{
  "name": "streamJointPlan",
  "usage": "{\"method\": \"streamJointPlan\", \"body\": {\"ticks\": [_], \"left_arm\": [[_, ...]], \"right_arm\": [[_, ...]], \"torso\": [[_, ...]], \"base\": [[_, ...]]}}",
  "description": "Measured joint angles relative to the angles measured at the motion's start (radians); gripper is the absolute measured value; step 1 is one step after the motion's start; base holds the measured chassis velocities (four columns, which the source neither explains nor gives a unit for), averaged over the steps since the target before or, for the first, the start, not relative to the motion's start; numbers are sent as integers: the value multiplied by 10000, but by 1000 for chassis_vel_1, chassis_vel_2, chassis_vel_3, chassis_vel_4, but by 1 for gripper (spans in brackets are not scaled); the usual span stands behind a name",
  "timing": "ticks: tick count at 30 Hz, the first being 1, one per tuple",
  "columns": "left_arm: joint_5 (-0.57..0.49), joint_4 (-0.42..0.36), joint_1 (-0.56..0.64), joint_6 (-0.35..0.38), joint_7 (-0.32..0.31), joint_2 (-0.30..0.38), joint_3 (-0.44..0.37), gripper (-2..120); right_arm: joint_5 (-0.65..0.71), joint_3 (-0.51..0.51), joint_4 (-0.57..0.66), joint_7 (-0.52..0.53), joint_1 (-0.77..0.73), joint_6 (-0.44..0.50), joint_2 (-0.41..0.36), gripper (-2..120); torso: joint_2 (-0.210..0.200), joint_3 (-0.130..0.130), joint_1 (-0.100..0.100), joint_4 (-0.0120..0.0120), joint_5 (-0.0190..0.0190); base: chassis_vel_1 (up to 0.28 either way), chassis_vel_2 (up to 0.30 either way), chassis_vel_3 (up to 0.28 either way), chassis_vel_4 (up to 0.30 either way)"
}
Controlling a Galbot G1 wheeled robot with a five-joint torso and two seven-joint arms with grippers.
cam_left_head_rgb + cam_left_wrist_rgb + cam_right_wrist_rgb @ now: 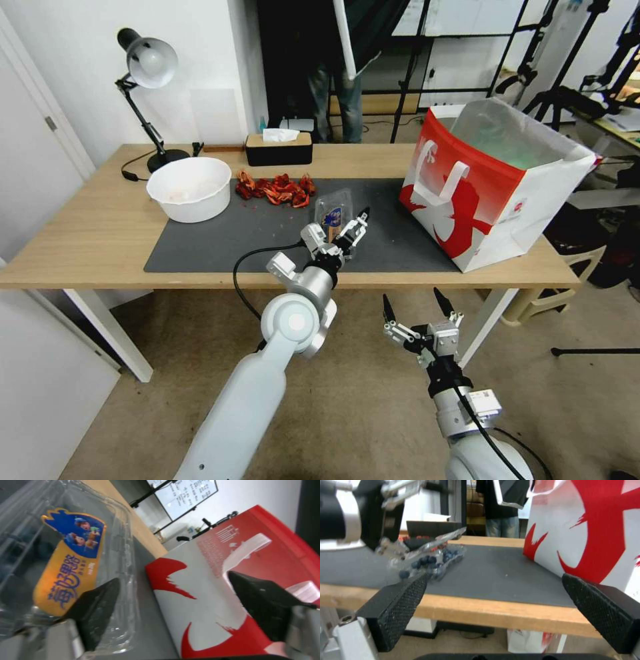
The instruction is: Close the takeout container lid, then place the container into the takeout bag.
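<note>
**Left gripper at the container, right gripper waiting in front of the surface edge**

The left gripper (350, 230) reaches over the dark mat (220, 233) on the surface (80, 233), its fingers spread wide. One finger (95, 610) lies against the clear lid (83, 555), right beside the blue and orange label (71, 567); the other finger hangs free on the bag's side, touching nothing. It grips nothing between its jaws.

The container (333, 212) sits on the mat near the middle of the surface, blueberries (426, 561) showing through its clear walls. In the right wrist view the lid (436, 538) stands raised at a slant above the berries, so the box looks not fully closed.

The bag (493, 180) stands upright on the right end of the surface, its mouth open, near the container but apart from it, with bare mat between them.

The right gripper (420, 310) hangs in front of the surface edge and a little higher than it, fingers spread wide and empty.

Farther back on the left are a white bowl (190, 188), a heap of red scraps (277, 190) on the mat, a black tissue box (279, 148) and a desk lamp (148, 63).
</note>
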Motion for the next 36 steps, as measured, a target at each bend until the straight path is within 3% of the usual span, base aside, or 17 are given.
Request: {"method": "streamJointPlan", "body": {"ticks": [5, 12, 18, 23, 36], "left_arm": [[297, 38, 15, -17, -205, 67, 24, 66], [861, 44, 212, 203, -377, 259, 42, 37], [964, 47, 328, 232, -401, 292, 7, 19], [969, 29, 371, 227, -402, 365, -89, 0], [1150, 20, 472, 197, -383, 337, -42, 0]], "right_arm": [[1163, 531, 351, -340, 312, -460, -86, 100], [4714, 1653, 738, -689, 1509, -2259, -530, 100], [6588, 1798, 519, -579, 2400, -3239, -795, 100], [8093, 1310, -52, -140, 3530, -4030, -832, 100], [9986, 323, -1638, 1575, 5928, -5842, -323, 100]], "torso": [[0, 0, 0, 1, -2], [0, 0, 0, 1, -1], [0, -1, 0, 1, 0], [0, -1, 0, 1, -4], [-1, 1, 1, 0, -1]], "base": [[0, 0, 0, 0], [0, 0, 0, 0], [0, 0, 0, 0], [0, 0, 0, 0], [0, 0, 0, 0]]}}
